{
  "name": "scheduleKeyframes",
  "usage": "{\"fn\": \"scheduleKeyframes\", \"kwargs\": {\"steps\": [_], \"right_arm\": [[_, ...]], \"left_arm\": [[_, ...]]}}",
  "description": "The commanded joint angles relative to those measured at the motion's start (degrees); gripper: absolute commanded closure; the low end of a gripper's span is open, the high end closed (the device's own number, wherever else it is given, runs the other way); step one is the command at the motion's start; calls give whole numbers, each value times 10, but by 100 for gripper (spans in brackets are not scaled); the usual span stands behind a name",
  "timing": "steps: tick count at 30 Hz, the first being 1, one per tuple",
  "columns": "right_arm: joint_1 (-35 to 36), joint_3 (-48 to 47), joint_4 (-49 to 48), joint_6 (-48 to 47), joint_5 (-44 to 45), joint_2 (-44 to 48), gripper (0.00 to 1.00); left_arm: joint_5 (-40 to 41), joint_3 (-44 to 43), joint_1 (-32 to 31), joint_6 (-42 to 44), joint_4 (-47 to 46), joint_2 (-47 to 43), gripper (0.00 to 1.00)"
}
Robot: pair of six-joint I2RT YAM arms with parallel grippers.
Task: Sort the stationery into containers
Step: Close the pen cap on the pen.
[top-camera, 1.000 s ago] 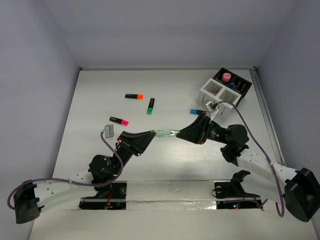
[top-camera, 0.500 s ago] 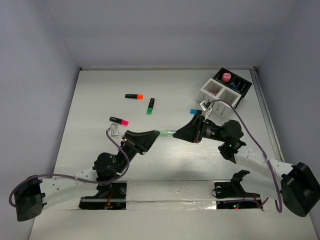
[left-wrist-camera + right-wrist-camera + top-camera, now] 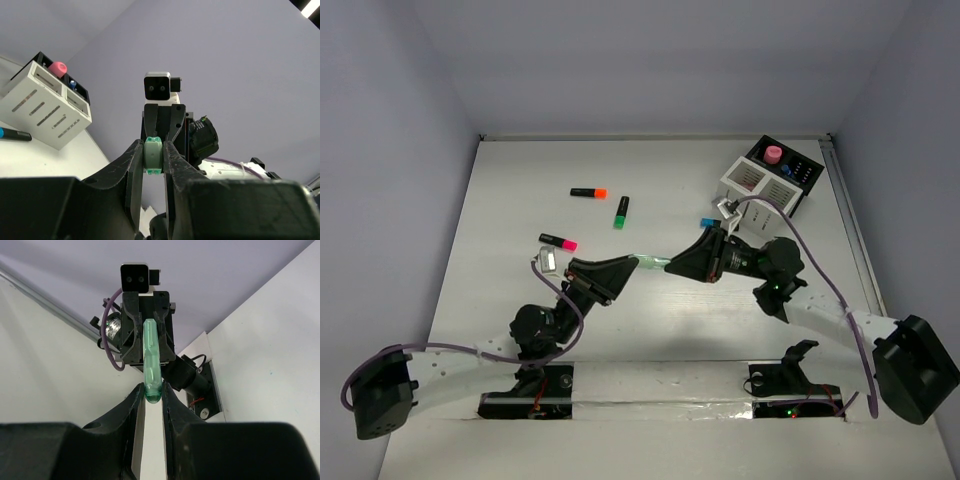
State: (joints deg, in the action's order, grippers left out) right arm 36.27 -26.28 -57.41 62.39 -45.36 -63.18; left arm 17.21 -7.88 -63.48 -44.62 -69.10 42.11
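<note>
The green pen (image 3: 651, 263) spans lengthwise between the arms, left gripper (image 3: 628, 266) and right gripper (image 3: 673, 266) each clamped on one end, the right one nearer the containers (image 3: 745, 184).

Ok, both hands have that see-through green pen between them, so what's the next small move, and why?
Probably open the right hand to grip afresh, while the left keeps hold. The translucent green pen is clamped at both ends, the right hand grips the end nearer the white slatted box, and that box sits on the right arm's side.
</note>
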Motion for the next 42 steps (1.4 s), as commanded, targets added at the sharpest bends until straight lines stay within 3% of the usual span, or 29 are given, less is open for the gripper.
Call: {"fn": "scheduleKeyframes", "kwargs": {"steps": [1, 17, 31, 42], "right_arm": [[13, -47, -25, -11, -24, -11, 100], [13, -147, 47, -82, -17, -75, 100], [1, -158, 246, -213, 93, 49, 100], [1, -167, 244, -199, 84, 27, 100]], "left_arm": [[-66, -15, -6, 16, 28, 48, 100], [-147, -28, -6, -13, -109, 228, 100], [-58, 7, -6, 25, 55, 51, 100], [-81, 15, -6, 19, 20, 67, 100]]}}
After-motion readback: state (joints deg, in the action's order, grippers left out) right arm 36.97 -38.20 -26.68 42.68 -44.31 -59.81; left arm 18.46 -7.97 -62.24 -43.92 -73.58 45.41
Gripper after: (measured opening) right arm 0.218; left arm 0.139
